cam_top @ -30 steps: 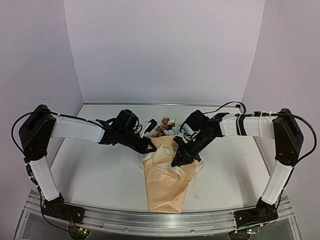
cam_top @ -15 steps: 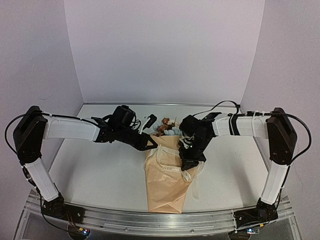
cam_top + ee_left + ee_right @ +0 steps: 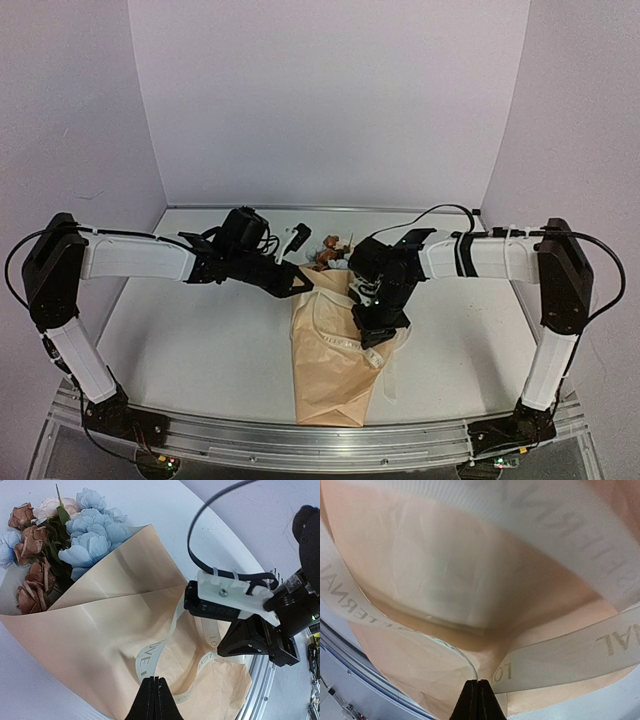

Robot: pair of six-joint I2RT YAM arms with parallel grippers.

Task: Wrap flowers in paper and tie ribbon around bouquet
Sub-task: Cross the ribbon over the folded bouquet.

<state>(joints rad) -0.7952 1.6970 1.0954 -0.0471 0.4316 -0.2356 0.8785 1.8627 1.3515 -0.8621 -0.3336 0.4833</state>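
Shifts right gripper [image 3: 372, 335] slightly since a second ago, to the 3 o'clock side of the bouquet [image 3: 330, 380]. Draws left gripper [image 3: 300, 283] slightly back toward 12 o'clock, up to the bouquet's open mouth. Lays ribbon [image 3: 335, 340] in a loose loop across the wrapping, which suggests tying is under way with no knot pulled tight yet. Leaves the bouquet lying mid-table [image 3: 190, 340], flowers [image 3: 330, 250] at 12 o'clock.

From the left wrist: shows left gripper [image 3: 155, 700] at 6 o'clock, jaws closed, apparently pinching ribbon [image 3: 150, 657] where it curls over paper [image 3: 100, 625]. Puts flowers [image 3: 92, 535] at 10 o'clock.

From the right wrist: shows right gripper [image 3: 477, 700] at 6 o'clock, jaws closed on ribbon [image 3: 560, 655], with bands running off toward 3 and 9 o'clock over paper [image 3: 445, 575]. Probably calls next for drawing the ends apart to take up slack.
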